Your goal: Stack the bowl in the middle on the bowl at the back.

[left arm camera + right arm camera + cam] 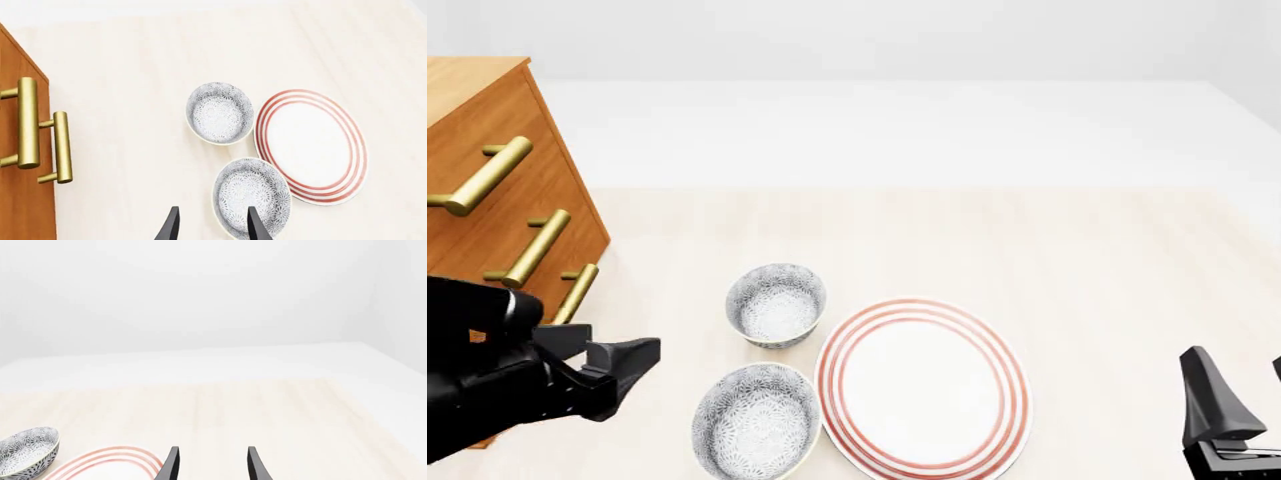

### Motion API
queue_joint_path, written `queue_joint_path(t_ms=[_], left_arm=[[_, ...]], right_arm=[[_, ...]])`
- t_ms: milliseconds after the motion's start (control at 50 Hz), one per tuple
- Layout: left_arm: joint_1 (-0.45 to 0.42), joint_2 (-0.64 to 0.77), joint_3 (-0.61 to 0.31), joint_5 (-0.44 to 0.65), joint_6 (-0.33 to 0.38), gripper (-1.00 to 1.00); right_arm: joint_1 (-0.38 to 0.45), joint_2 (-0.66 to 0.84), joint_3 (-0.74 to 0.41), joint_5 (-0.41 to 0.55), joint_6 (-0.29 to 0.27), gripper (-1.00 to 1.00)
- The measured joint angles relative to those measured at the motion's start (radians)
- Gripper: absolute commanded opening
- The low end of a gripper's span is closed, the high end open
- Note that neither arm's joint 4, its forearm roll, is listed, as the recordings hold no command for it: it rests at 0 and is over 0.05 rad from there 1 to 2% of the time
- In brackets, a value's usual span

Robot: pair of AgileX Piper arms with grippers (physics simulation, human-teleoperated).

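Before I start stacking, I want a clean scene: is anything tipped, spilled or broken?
Nothing stands out. Both speckled grey-white bowls, front and back, sit upright beside the flat red-ringed white plate, all intact.

The left claw (641,352) hangs with its jaws parted and nothing between them, just left of the nearer speckled bowl (755,421). The right claw (1234,400), likewise parted and holding nothing, stands well right of it.

We see a pale wooden table (1094,260) carrying the bowl at the back (777,304), the bowl in the middle (755,421) and a red-ringed plate (924,386). The middle bowl lies just beyond our left fingertips (257,227); the plate beside it.
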State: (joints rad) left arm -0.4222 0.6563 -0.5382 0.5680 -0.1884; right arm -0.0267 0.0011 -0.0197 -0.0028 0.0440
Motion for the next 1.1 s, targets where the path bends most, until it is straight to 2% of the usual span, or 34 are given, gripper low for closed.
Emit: queue_joint_path(t_ms=[240,400,520,720,1100], left_arm=[[-0.077,0.052,0.02,0.006,-0.123,1.0],[-0.092,0.057,0.066,-0.047,-0.198,1.0],[-0.096,0.087,0.102,-0.108,-0.226,1.0],[-0.114,0.205,0.148,-0.233,-0.219,1.0],[-0.135,0.461,0.18,-0.407,-0.128,1.0]], right_arm=[[-0.003,0.0,-0.002,0.0,0.005,1.0],[-0.004,0.0,-0.001,-0.001,0.007,1.0],[-0.004,0.0,-0.001,-0.001,0.009,1.0],[-0.005,0.0,-0.002,0.0,0.01,1.0],[-0.004,0.0,-0.001,0.002,0.015,1.0]])
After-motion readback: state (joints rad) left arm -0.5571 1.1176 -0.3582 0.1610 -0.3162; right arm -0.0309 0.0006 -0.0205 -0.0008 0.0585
